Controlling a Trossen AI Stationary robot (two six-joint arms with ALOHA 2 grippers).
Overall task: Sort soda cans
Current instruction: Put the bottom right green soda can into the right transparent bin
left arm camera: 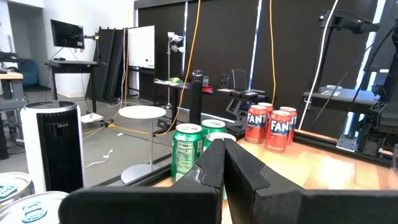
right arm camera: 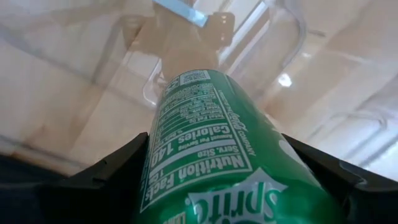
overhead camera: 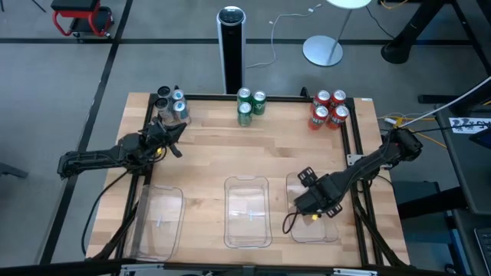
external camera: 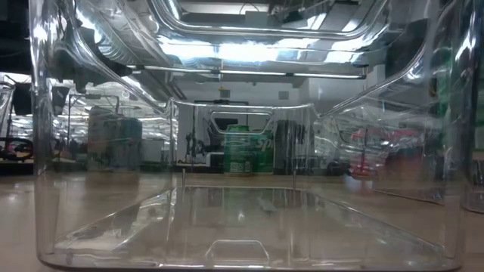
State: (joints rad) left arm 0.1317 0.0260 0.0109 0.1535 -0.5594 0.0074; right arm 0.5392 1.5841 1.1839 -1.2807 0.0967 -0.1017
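High view: right gripper [overhead camera: 316, 201] positioned over right tray [overhead camera: 295, 184], fingers clamped around green can [right arm camera: 211, 143], label seen in right wrist view, can held above tray floor. Three green cans [overhead camera: 251, 105] grouped at table's [overhead camera: 207, 153] far edge, beyond middle tray [overhead camera: 247, 212]. Red cans [overhead camera: 329, 109] stood beyond right tray; silver cans [overhead camera: 171, 103] beyond left tray [overhead camera: 159, 222]. Left gripper [overhead camera: 175, 138] parked just beside silver cans, fingers pressed together, nothing held.

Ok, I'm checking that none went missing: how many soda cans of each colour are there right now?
green cans: 4 (3 on the table, 1 held in the right pincer)
red-and-white cans: 4
silver/black cans: 4
Total: 12
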